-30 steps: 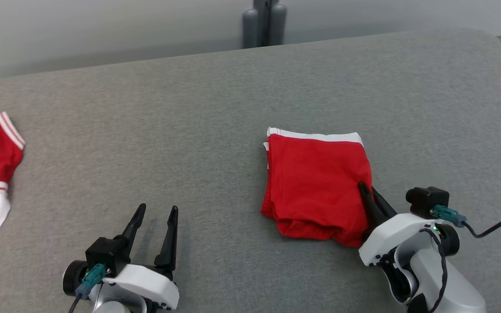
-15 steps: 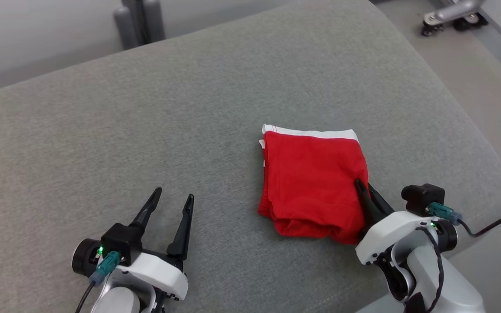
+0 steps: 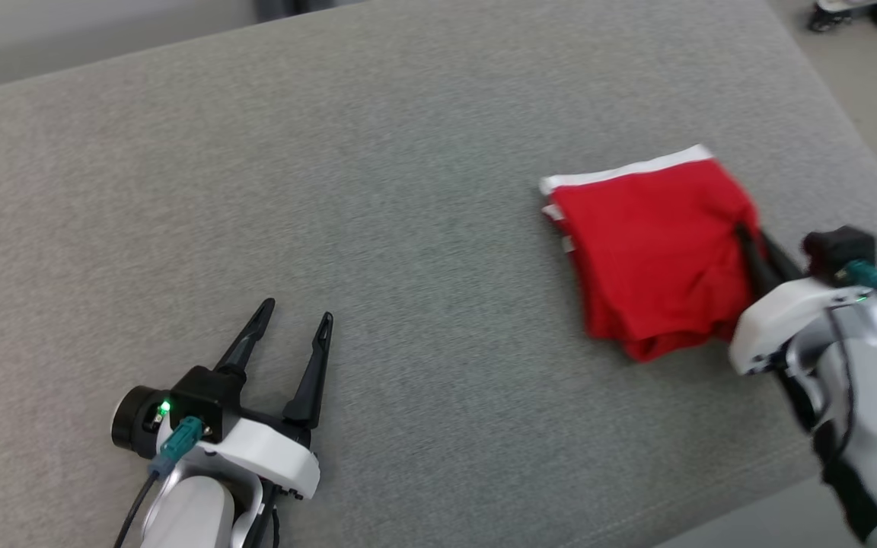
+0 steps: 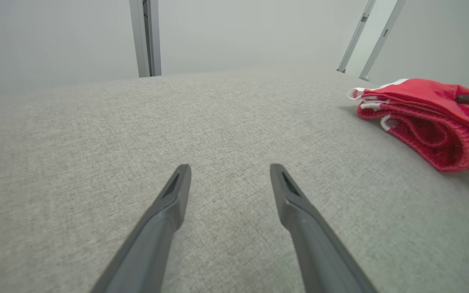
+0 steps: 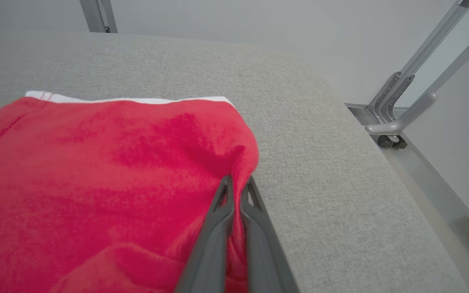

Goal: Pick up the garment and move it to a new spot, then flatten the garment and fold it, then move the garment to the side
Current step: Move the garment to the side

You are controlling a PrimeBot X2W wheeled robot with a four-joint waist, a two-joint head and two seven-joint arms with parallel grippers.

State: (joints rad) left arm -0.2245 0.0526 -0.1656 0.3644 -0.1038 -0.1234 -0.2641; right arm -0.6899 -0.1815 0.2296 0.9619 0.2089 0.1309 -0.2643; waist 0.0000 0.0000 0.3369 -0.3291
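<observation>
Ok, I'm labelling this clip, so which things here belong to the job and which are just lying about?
In the job: folded red garment, pinched at its edge by the shut right gripper; grey cushion beneath it.
Just about: open left gripper, holding nothing; wheeled metal frame beyond the cushion.

No lettering, brand, number or sign can be read anywhere, neither on the red bundle [image 3: 652, 259] nor on the left tool [image 3: 296, 310] or the right tool [image 3: 745, 234].

Red garment [image 3: 652, 259], folded square with a white far edge, flat on the grey cushion [image 3: 408, 190] near its right end.
</observation>
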